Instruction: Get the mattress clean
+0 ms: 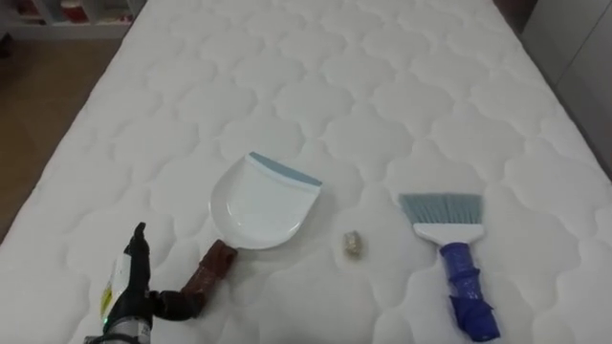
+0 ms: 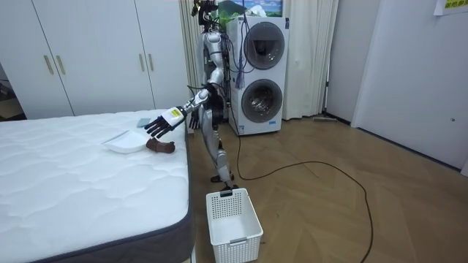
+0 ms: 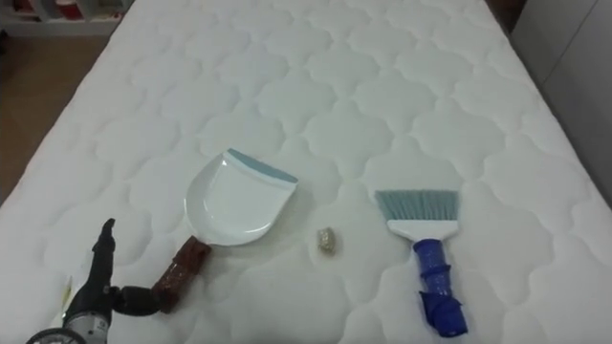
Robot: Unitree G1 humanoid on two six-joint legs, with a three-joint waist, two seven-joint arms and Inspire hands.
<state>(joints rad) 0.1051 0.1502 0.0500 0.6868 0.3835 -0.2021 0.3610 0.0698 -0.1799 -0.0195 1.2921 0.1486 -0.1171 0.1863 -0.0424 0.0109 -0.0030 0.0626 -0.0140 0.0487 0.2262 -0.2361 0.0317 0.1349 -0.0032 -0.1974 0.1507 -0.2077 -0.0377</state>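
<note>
On the white quilted mattress, starting at the lower left, the robot's left hand hangs right over the near end of the dustpan's brown handle. From the head camera it overlaps the handle tip, so it kinda looks like it's touching. The room view shows the hand a bit above the handle with the fingers spread and loose, so it's open and not wrapped around anything. Next over is the white dustpan itself, lying flat, with its blue-grey lip pointing away from the robot and the handle angled back toward the hand. Just to the right of the pan, close to it but not touching, sits a small crumpled scrap of trash, pale and beige-ish, can't really tell what it is. Further right, well apart from the scrap, a hand brush lies flat, grey-blue bristles facing away and the blue handle toward the robot. In the room view the robot stands upright at the edge of the bed, with a white plastic basket on the wood floor by its feet and two stacked washing machines behind it.
</note>
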